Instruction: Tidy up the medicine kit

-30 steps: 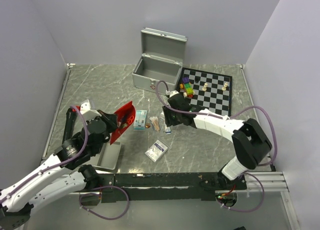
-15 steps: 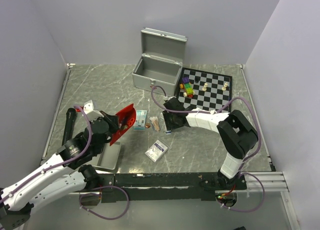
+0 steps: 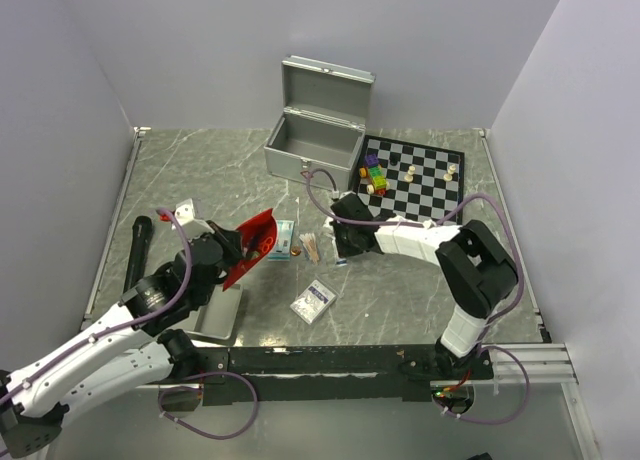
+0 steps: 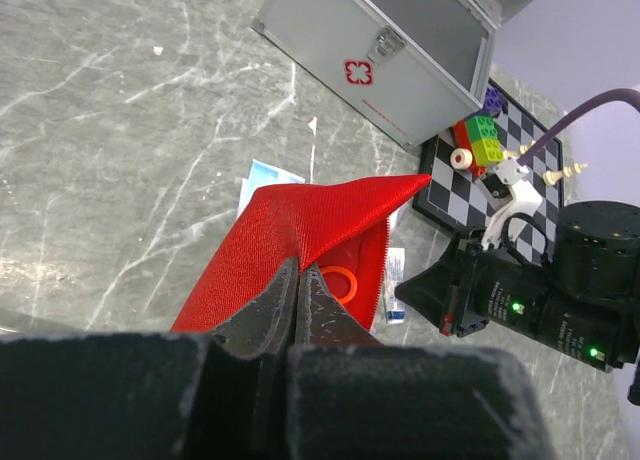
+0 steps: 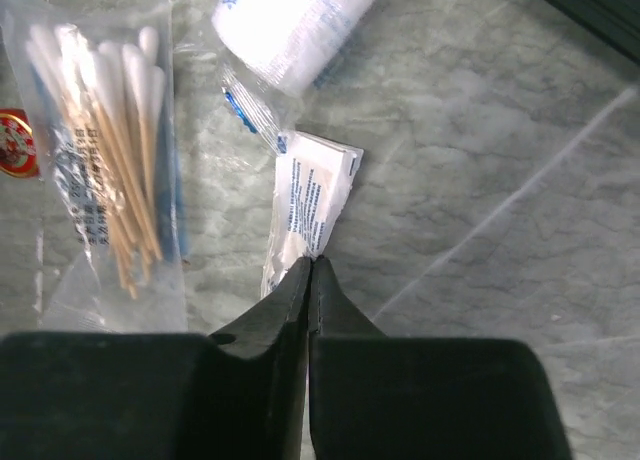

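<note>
Now the medicine kit [image 3: 315,130] stands at the upper centre of the top view, near the back wall, with its lid open and upright. Just to the right of it lies a chessboard [image 3: 415,180]. In the left wrist view the kit is at the top of the frame, and its front latch [image 4: 383,45] hangs loose above a red-white sticker [image 4: 357,72]. The left gripper [image 4: 297,280], in the lower left of the top view, is closed tight on the edge of a red fabric pouch [image 4: 300,220] and holds it above the table. The right gripper [image 5: 311,265], in the middle of the top view, is also closed, and its tips seem to pinch the lower edge of a small white sachet [image 5: 305,205]. The sachet lies flat on the marble table [image 5: 480,230] beside a pack of cotton swabs [image 5: 100,160]. I judge that the kit is a stiff metal case, rather heavy for these fingers, and that its smooth walls are slippery. The open lid can swing on its hinges, so pushing on it is risky. A better hold is the thin top rim of a side wall, or simply to leave the case where it is and drop the light, soft packets into it from above.
</note>
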Tool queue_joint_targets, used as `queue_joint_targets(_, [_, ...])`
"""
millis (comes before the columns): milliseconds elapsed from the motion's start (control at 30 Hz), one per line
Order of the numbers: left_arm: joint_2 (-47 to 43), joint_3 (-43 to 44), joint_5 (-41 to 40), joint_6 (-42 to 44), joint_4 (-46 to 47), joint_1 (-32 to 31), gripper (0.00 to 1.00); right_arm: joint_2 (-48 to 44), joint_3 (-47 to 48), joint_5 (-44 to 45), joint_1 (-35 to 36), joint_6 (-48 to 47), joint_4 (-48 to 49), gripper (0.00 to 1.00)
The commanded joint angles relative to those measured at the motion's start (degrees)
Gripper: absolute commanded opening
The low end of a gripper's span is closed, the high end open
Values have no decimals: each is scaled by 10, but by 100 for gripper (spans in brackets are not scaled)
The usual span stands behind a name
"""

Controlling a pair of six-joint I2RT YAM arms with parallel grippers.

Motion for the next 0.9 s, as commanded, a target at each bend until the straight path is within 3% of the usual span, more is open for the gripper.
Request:
queue_joint_targets(0, [10, 3, 23, 17, 44, 2, 1, -55, -39, 17, -10, 1, -5, 0])
queue_joint_targets(133, [19, 3, 31, 19, 55, 1, 1, -103, -53, 9, -10, -5, -8, 0])
queue_joint_targets(233, [25, 1, 36, 18, 63, 2, 1, -101, -41, -3, -10, -14, -23, 33])
queue_joint_targets(300, [28, 2, 41, 16, 67, 2, 1, -92, -38, 0, -10, -13, -24, 48])
queue_joint_targets(467, [29, 5, 45, 14, 60, 2, 1, -56, -29, 11, -13, -6, -27, 57])
queue_joint_targets(600, [27, 6, 46, 16, 56, 1, 1, -31, -25, 6, -17, -1, -22, 57])
queue_joint_targets(667, [28, 7, 46, 16, 56, 2, 1, -23, -26, 1, -18, -2, -20, 52])
queue_joint_targets(867, [34, 7, 54, 21, 64, 1, 1, -66, -51, 13, -18, -2, -13, 17])
